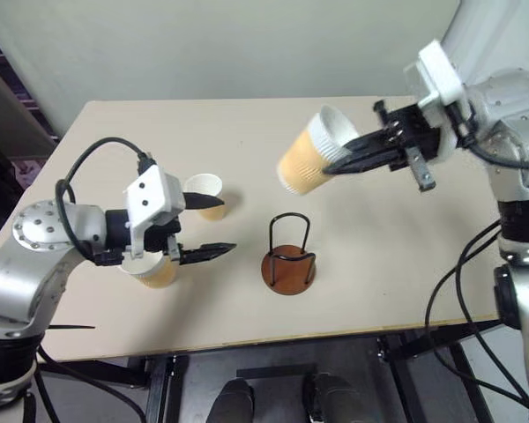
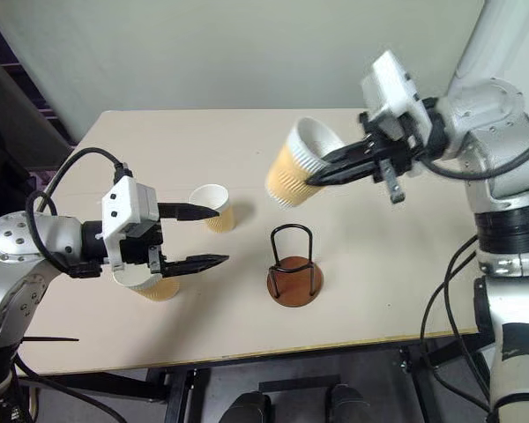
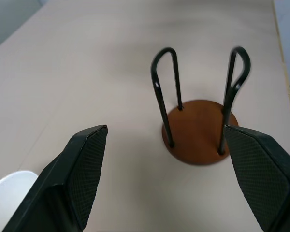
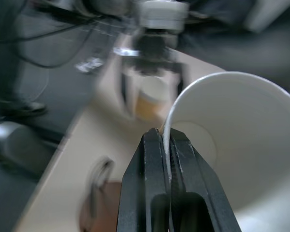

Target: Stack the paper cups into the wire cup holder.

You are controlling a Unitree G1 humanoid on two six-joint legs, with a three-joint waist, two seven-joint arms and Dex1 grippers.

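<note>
Right gripper (image 1: 335, 161) is clenched on the rim of one paper cup (image 1: 310, 160), one finger inside the wall and one outside, clear in the right wrist view. The cup hangs tilted in the air, mouth toward the gripper, above the desk (image 1: 379, 247) and off to the far side of the wire cup holder (image 1: 288, 257), not over it yet

Left gripper (image 1: 210, 226) has its jaws released wide, holding nothing, hovering near the desk's left side. A second cup (image 1: 207, 194) stands upright just beyond its far finger; a third cup (image 1: 155, 271) sits partly under the gripper body, nearer the front edge. The holder is empty, upright near the middle of the front half of the desk, well apart from both standing cups

Handling, my read: these cups are very light, thin-walled and easy to crush or ovalise, so a rim pinch is the sensible hold and needs little force. The waxy paper may slip if the cup swings. It needs to be turned base-down and centred between the wire loops before letting go, since the holder itself looks light enough to tip if a cup snags a loop
</note>
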